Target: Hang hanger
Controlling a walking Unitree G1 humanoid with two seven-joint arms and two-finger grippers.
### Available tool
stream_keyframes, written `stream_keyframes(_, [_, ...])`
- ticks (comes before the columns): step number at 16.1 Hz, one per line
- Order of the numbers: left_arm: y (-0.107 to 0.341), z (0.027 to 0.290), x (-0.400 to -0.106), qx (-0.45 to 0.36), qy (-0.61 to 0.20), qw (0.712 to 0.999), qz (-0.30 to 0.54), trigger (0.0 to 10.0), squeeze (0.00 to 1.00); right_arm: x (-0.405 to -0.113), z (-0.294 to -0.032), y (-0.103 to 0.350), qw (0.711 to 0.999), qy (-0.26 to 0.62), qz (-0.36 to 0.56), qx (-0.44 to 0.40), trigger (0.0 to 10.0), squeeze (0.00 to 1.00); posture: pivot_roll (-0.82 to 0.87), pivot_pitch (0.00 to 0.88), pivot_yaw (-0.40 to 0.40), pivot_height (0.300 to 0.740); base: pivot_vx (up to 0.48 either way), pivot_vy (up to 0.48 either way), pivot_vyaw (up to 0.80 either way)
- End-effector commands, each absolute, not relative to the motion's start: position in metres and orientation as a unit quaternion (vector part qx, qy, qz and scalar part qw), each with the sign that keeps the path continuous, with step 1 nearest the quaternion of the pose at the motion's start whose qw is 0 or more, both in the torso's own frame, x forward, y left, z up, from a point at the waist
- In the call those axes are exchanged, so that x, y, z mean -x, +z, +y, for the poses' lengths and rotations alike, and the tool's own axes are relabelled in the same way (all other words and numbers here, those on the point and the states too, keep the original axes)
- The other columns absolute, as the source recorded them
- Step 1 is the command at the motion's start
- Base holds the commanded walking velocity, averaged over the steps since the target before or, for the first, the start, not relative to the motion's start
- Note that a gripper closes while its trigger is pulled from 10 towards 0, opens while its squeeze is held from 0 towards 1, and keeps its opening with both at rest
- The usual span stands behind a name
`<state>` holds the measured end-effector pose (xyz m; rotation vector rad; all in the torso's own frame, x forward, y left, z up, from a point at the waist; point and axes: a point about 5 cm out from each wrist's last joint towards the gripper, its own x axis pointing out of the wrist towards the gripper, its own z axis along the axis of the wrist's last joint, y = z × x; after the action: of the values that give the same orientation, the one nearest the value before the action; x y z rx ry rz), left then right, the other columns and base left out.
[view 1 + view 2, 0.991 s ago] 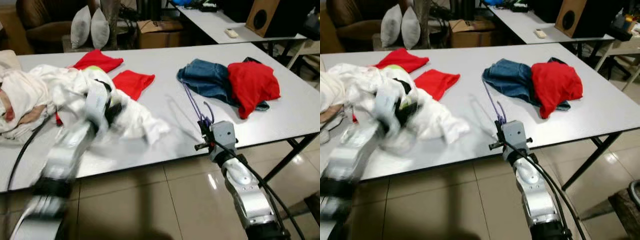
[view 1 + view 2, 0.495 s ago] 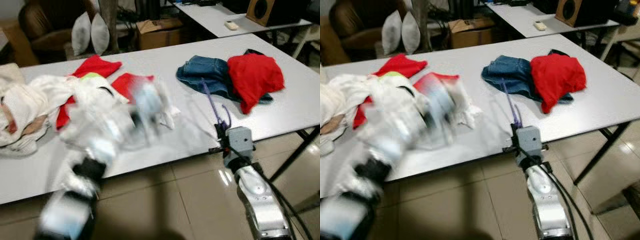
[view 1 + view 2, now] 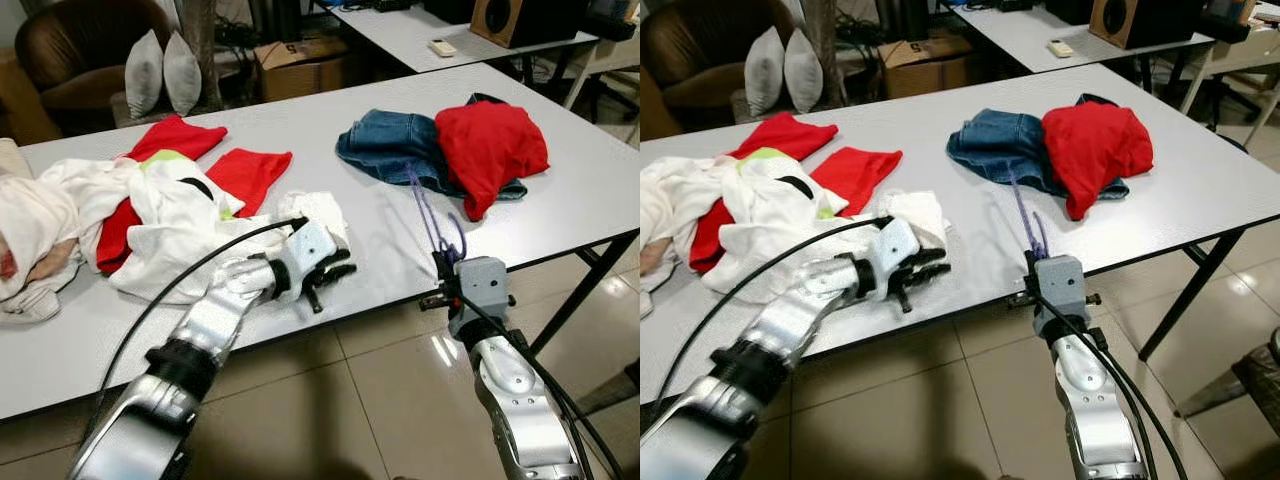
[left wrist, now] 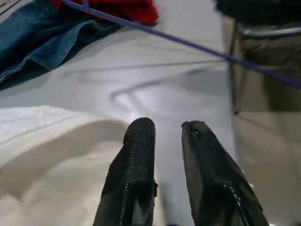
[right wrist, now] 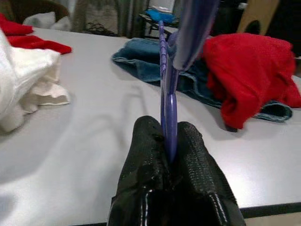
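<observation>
right gripper (image 5: 170,141) at the near edge of the surface (image 3: 560,190), fingers clamped on the thin purple hanger (image 3: 428,215), which stands up out of the grip toward the blue jeans (image 3: 395,150) and red garment (image 3: 490,140). left gripper (image 3: 330,275) low over the surface just beside the white cloth (image 3: 180,235), fingers a narrow gap apart, holding nothing.

risks, as judged:
- grip is on one thin strand of the hanger; it could pivot or slip between the fingers when swung.
- hanger's far end lies close to the jeans; lifting carelessly may snag the fabric and drag it off.
- left gripper could catch the white cloth on rising.
- no rail or hook visible; hanging spot unknown.
</observation>
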<state>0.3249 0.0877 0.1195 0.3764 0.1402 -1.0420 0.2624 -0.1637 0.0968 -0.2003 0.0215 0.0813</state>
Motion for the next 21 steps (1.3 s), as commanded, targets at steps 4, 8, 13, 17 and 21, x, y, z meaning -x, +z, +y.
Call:
stream_keyframes(4, [0.143, 0.12, -0.32, -0.046, -0.436, 0.897, 0.046, 10.0, 1.0, -0.254, -0.17, 0.09, 0.994, 0.039, 0.03, 0.099, 10.0, 0.0, -0.21, 0.0, 0.096, 0.74, 0.0, 0.0, 0.0])
stream_keyframes(8, [0.115, 0.161, -0.318, -0.198, -0.346, 0.908, 0.133, 10.0, 0.0, -0.248, -0.17, 0.091, 0.995, 0.032, 0.029, 0.089, 10.0, 0.0, -0.24, 0.0, 0.105, 0.74, 0.0, 0.0, 0.0])
stream_keyframes(13, [0.102, 0.159, -0.313, -0.239, -0.353, 0.891, 0.153, 10.0, 0.0, -0.246, -0.172, 0.092, 0.995, 0.025, 0.028, 0.088, 10.0, 0.0, -0.25, 0.0, 0.119, 0.74, 0.0, 0.0, 0.0])
stream_keyframes(17, [0.092, 0.154, -0.312, -0.245, -0.363, 0.882, 0.174, 3.0, 0.0, -0.25, -0.175, 0.096, 0.996, 0.016, 0.024, 0.087, 10.0, 0.0, -0.25, 0.0, 0.124, 0.74, 0.0, 0.0, 0.0])
stream_keyframes(21, [0.097, 0.155, -0.313, -0.244, -0.359, 0.887, 0.158, 0.0, 0.0, -0.25, -0.175, 0.097, 0.996, 0.013, 0.023, 0.087, 10.0, 0.0, -0.26, 0.0, 0.126, 0.74, 0.0, 0.0, 0.0])
